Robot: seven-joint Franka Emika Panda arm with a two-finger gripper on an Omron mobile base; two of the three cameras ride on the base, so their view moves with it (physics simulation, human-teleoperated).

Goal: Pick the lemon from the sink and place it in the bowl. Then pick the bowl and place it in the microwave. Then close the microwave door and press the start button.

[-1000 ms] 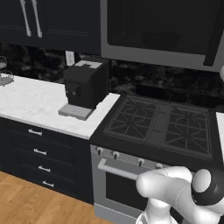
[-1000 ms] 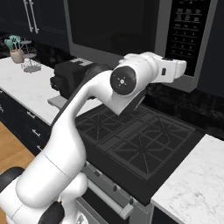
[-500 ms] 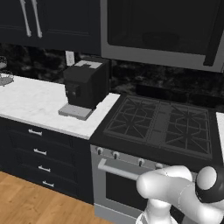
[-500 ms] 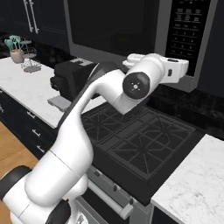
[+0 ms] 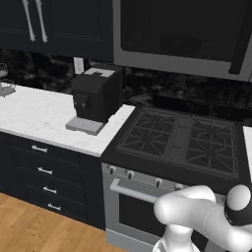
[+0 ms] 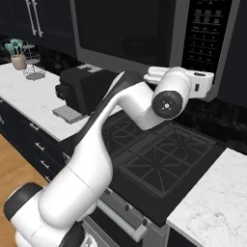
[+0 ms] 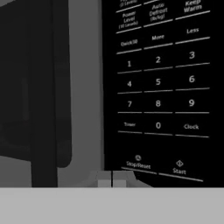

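1. Up high, one microwave (image 6: 144, 34) hangs above the stove (image 5: 179, 142), and its one door (image 5: 182, 32) lies flat against the front, shut — a dim rounded shape shows through the dark window, too faint to name.
2. One gripper (image 7: 112, 178) points at the button strip (image 7: 159, 87) on the microwave's right side; its two tips stand pressed together with no gap and nothing between them.
3. Close by in the hand view, the tips sit just under the lower left corner of the strip, beside the "Stop/Reset" key (image 7: 138, 162); the "Start" key (image 7: 179, 168) lies one place to the right.
4. Ten number keys show on the strip — one to nine in three rows, then zero between "Timer" and "Clock".
5. One dark vertical handle (image 7: 46, 94) runs down the door's right edge, left of the strip.
6. Below, the stove carries a black grate top, a row of knobs and one bar handle (image 5: 135, 191).
7. One black coffee machine (image 5: 96, 96) stands on the white counter (image 5: 34, 115) just left of the stove.
8. Four drawer pulls show under that counter.
9. One wire rack (image 6: 34, 70) and one pot of green utensils (image 6: 18, 55) stand at the counter's far left.
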